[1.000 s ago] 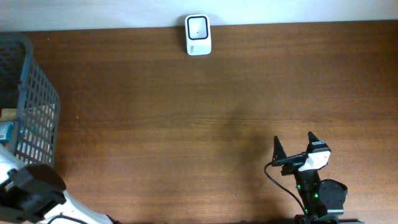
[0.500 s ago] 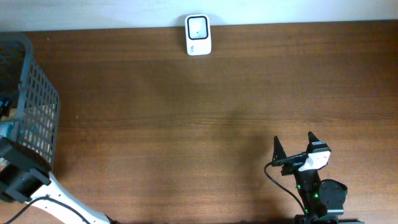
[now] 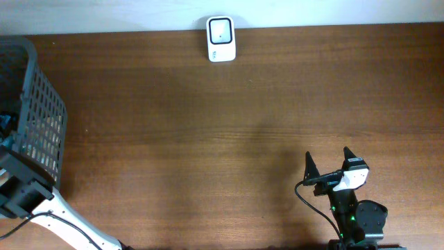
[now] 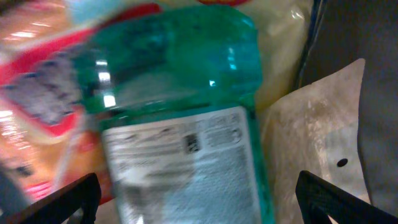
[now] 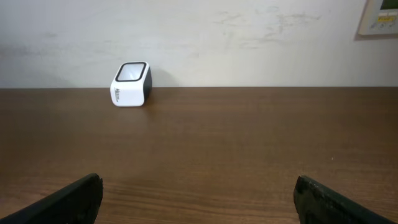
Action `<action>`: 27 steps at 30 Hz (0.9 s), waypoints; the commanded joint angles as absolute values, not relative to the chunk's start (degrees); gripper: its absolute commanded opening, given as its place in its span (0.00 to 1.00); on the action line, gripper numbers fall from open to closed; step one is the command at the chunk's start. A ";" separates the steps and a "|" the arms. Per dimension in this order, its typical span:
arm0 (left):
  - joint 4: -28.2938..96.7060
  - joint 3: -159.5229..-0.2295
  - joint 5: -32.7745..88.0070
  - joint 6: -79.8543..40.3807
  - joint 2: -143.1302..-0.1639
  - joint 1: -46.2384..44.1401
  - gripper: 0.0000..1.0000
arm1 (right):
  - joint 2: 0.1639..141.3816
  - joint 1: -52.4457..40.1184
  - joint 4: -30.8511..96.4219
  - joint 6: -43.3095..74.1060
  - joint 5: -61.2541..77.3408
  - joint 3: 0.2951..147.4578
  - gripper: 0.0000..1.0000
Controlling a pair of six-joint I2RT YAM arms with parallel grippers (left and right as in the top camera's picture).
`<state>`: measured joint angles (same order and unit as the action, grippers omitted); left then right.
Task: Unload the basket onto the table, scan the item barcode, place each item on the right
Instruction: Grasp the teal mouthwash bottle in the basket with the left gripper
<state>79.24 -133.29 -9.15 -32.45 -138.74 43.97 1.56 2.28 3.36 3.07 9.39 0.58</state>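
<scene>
Closest in, the left wrist view shows the left gripper (image 4: pixel 199 199) with its dark fingers spread wide and holding nothing. It hangs over a translucent green plastic bottle (image 4: pixel 180 93) inside the basket (image 3: pixel 41 104). The bottle is smooth and rounded, with glossy highlights, and carries a white paper label (image 4: pixel 186 168) whose print is too blurred to read. A crinkled red-and-orange snack packet (image 4: pixel 31 93) lies to its left. To its right are a pale yellow bag (image 4: pixel 280 50) and a flat, mottled off-white piece (image 4: pixel 323 124).

From overhead, the basket is a grey plastic lattice at the table's left edge. The right gripper (image 5: pixel 199 193) is also wide apart and empty, well above the dark, fine-grained wooden table (image 3: pixel 208 139). At the far edge stands the barcode scanner (image 5: pixel 131 84), a small white rounded block with a black-framed window, against a scuffed off-white wall (image 5: pixel 249 37).
</scene>
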 commanded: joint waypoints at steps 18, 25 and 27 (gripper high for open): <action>79.15 -133.75 -3.36 -32.95 -142.87 44.10 0.60 | 1.39 2.61 3.66 3.68 10.07 0.32 0.98; 81.14 -135.87 -3.33 -32.95 -142.80 44.12 0.59 | 1.39 2.61 3.66 3.68 10.07 0.32 0.98; 82.46 -137.73 -3.20 -32.95 -142.80 44.10 0.59 | 1.39 2.61 3.66 3.68 10.09 0.32 0.99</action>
<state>80.51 -134.61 -4.45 -33.23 -140.00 44.18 1.56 2.28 3.36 3.07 9.39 0.58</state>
